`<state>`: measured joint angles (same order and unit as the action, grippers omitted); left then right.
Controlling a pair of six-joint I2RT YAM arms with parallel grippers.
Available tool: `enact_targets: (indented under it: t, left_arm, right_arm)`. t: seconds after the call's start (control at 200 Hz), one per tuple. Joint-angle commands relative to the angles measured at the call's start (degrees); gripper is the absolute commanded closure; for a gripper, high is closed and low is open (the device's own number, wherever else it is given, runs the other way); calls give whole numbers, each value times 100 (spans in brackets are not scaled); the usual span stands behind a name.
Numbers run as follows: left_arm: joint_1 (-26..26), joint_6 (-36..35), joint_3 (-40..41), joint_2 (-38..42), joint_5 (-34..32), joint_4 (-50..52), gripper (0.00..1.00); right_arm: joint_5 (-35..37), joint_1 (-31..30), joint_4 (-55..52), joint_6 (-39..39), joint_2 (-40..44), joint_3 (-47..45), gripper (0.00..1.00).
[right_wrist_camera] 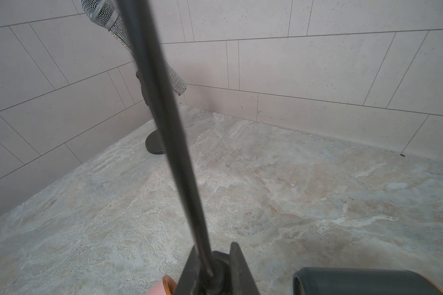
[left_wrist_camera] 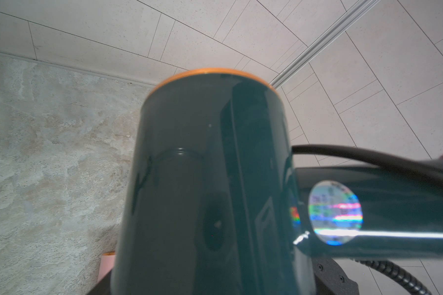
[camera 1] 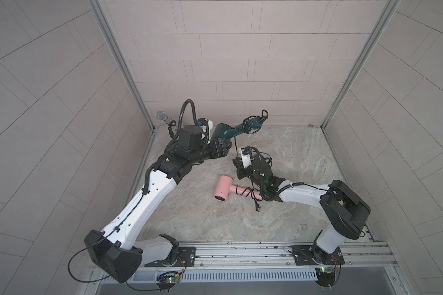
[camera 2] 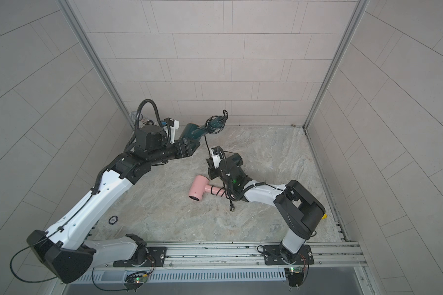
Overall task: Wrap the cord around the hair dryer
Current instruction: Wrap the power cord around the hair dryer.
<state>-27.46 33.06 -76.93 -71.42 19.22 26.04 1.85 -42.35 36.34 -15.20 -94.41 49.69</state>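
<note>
Teal plastic, hard, smooth and shiny: the hair dryer [camera 1: 225,130] looks slippery, so you take it by its fat round body. Your left gripper [camera 1: 223,148] is clamped on that body and holds it up. The cord [right_wrist_camera: 169,122] is thin, black and bendy. It loops round the handle out past the left fingers, then runs down tight into your right gripper [right_wrist_camera: 211,268], whose fingers pinch it. Hold the cord near the handle and pull softly.
</note>
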Motion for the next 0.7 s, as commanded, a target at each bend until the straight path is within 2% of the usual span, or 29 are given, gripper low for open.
enact_targets:
  t: [0.0, 0.295, 0.58, 0.65, 0.695]
  left_arm:
    - [-15, 23, -103, 257, 49, -466, 100]
    - [37, -553, 70, 417, -491, 226, 100]
    - [258, -60, 392, 471, -623, -295, 100]
    - [277, 119, 507, 482, -931, -468, 100]
    - [269, 233, 611, 516, -1355, -566, 100]
  right_arm:
    - [46, 65, -241, 114, 195, -64, 99]
    - [-50, 719, -1461, 87, 891, -190, 100]
    - [-242, 854, -2433, 263, 1524, -388, 100]
    - [-287, 769, -2677, 289, 1709, -479, 100]
    - [-320, 716, -2837, 312, 1817, -527, 100]
